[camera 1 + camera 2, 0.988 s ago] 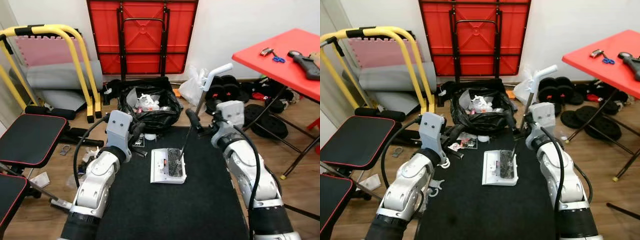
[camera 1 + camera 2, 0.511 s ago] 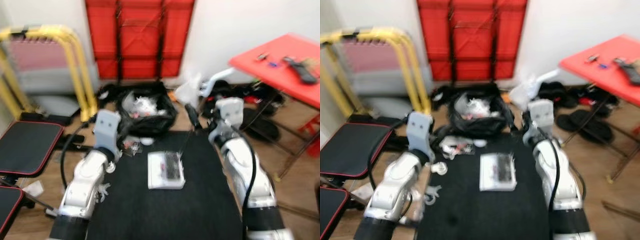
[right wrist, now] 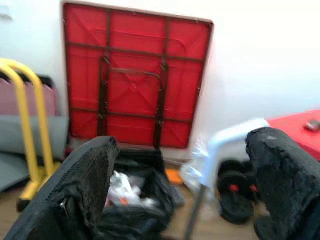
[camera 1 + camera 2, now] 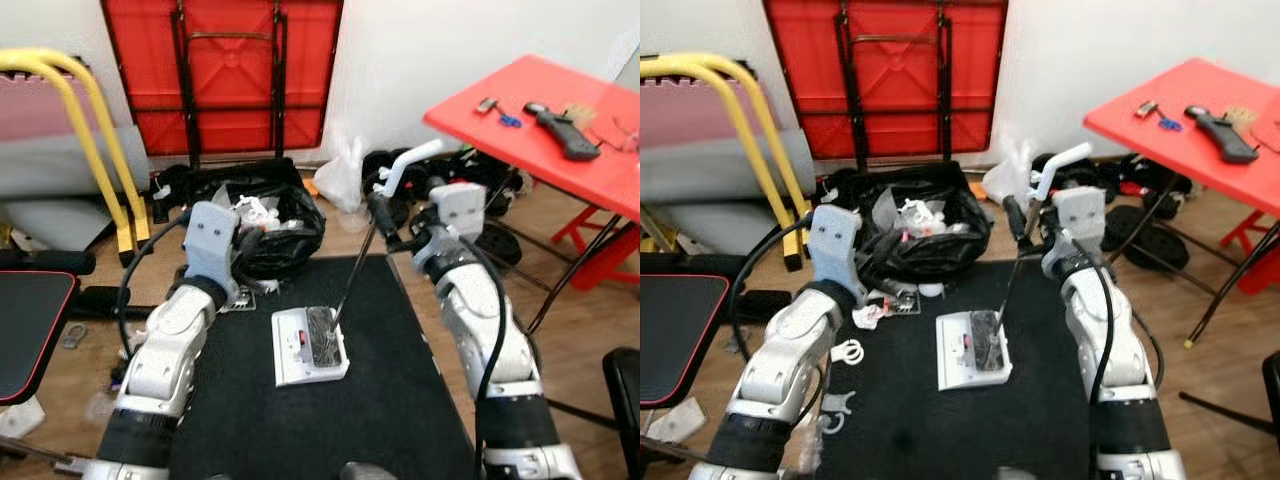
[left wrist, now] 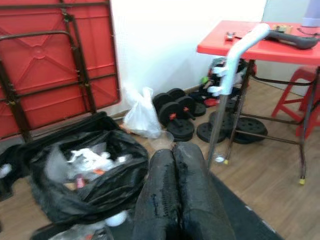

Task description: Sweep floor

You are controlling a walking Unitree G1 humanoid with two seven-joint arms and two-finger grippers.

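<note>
We see the white plastic dustpan (image 4: 973, 351) lying on the black floor mat (image 4: 1040, 400), a thin grey metal broom pole (image 4: 355, 272) slanting up from it. Our right claw (image 4: 1018, 222), fingers spread wide, hovers just beside the pole. Our left claw (image 5: 175, 192), fingers pressed together and empty, points toward the black rubbish bag (image 4: 910, 235).
</note>
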